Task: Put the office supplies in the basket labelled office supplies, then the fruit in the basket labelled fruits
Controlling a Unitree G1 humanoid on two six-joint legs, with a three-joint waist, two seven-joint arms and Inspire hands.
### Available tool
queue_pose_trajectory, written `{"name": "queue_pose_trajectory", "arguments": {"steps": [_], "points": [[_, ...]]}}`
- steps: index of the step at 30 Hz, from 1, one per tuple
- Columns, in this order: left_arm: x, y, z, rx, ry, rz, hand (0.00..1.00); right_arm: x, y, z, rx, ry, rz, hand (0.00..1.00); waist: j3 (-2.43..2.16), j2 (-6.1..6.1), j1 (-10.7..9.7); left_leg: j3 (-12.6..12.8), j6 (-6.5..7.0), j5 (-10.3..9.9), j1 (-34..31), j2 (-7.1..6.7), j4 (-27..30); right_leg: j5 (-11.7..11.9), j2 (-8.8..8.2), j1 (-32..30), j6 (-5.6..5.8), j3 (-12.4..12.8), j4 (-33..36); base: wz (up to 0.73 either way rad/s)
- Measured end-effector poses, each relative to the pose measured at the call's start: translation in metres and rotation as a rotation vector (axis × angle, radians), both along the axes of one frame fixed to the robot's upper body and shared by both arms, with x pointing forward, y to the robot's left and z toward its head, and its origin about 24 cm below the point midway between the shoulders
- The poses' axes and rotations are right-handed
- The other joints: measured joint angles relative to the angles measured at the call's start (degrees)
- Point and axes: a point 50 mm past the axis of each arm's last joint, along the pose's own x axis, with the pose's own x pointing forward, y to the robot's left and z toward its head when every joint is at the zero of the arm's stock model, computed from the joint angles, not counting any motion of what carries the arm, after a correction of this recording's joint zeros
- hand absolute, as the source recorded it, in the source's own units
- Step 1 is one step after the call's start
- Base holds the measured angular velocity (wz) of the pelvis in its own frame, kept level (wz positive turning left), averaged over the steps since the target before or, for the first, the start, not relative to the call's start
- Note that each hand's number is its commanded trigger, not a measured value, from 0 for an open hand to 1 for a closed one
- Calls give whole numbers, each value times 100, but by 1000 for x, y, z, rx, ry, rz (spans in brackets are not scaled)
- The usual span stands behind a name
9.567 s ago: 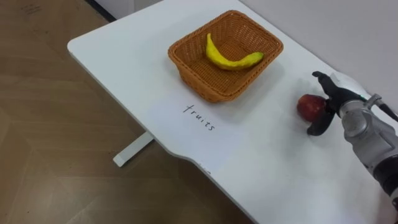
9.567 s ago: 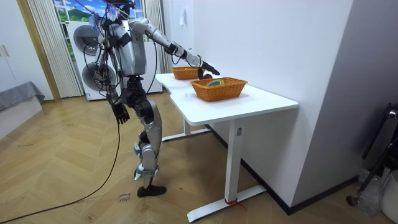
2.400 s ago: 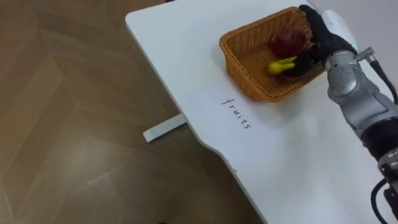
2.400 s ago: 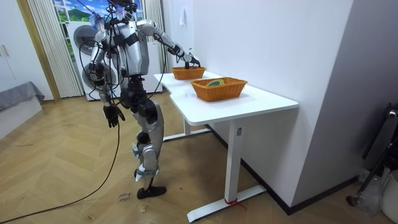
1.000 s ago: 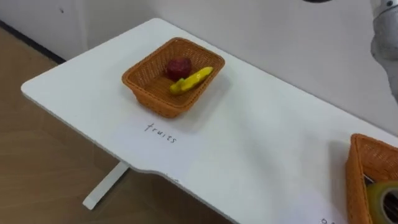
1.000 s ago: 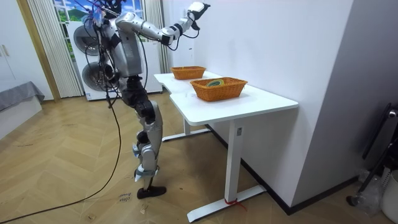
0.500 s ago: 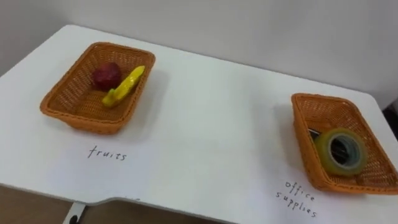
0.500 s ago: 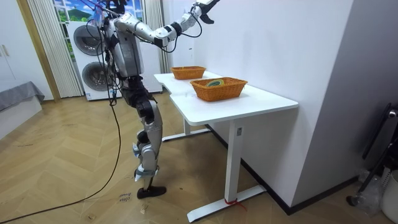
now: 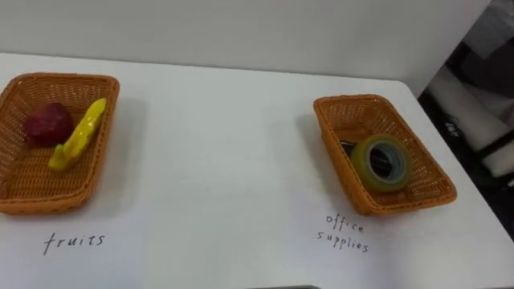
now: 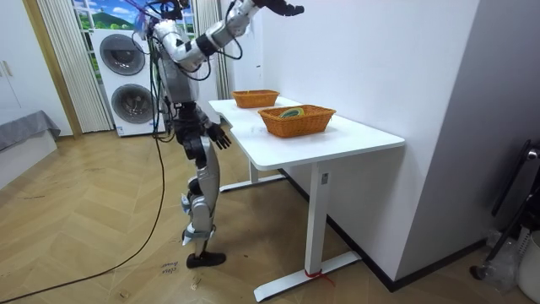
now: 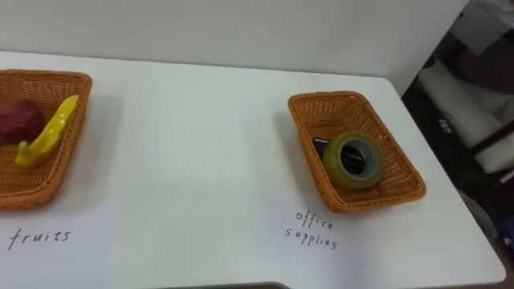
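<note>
On the white table (image 9: 225,168) a wicker fruit basket (image 9: 16,189) at the left holds a red apple (image 9: 46,124) and a yellow banana (image 9: 79,135). The wicker office basket (image 9: 418,193) at the right holds a yellow-green tape roll (image 9: 380,163) and a dark item (image 9: 346,147) partly behind it. In the room view I stand at the table's long front side with my right hand (image 10: 288,9) raised high above the table, fingers straight, holding nothing. My left hand (image 10: 219,134) hangs by my hip, relaxed and holding nothing.
A handwritten label (image 9: 73,240) lies in front of the fruit basket and another label (image 9: 344,232) in front of the office basket. The wall runs along the table's far edge. Dark furniture (image 9: 474,96) stands beyond the table's right end. Washing machines (image 10: 126,76) stand behind me.
The apple went from my right hand by the table's edge into the fruit basket. My right arm then lifted high. The eye views swung right until both baskets showed.
</note>
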Motion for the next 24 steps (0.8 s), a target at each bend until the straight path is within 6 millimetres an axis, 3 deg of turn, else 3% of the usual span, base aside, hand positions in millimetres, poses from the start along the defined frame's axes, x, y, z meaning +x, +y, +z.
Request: {"name": "queue_pose_trajectory", "arguments": {"steps": [8, 11, 15, 18, 20, 22, 24], "points": [[-10, 2, -3, 21, 22, 48, 0, -51, -34, -19, 68, -82, -206, 0, 13, 26, -142, 319, -73, -48, 140, 84, -114, 24, 112, -55, -39, 153, -4, -23], [-12, 2, -4, 40, 28, 65, 0, -79, -49, -37, 144, -134, -297, 0, 25, 43, -167, 412, -91, -61, 162, 121, -122, 30, 151, -68, -48, 224, -9, -14], [-19, 3, -5, 57, 44, 111, 0, -121, -58, -91, 357, -163, -444, 0, 7, 75, -158, 481, -131, -127, 136, 173, -98, 65, 213, -59, -106, 281, -109, -13], [-26, -1, -8, 60, 52, 146, 0, -157, -57, -139, 548, -158, -574, 0, -16, 223, -206, 484, -133, -134, 141, 173, -114, 65, 220, -63, -105, 288, -110, 0], [-31, -4, -10, 60, 61, 160, 0, -181, -52, -171, 674, -152, -679, 0, -6, 312, -189, 498, -133, -133, 153, 169, -138, 65, 217, -71, -105, 290, -110, 0], [-34, -8, -12, 45, 66, 173, 0, -213, -42, -210, 841, -137, -818, 0, -39, 455, -232, 496, -132, -134, 155, 166, -154, 63, 212, -79, -102, 287, -108, 0], [-39, -9, -13, 40, 74, 183, 0, -232, -34, -239, 960, -117, -929, 0, -27, 548, -300, 487, -130, -133, 154, 153, -153, 28, 197, -78, -100, 317, -107, 0]]}}
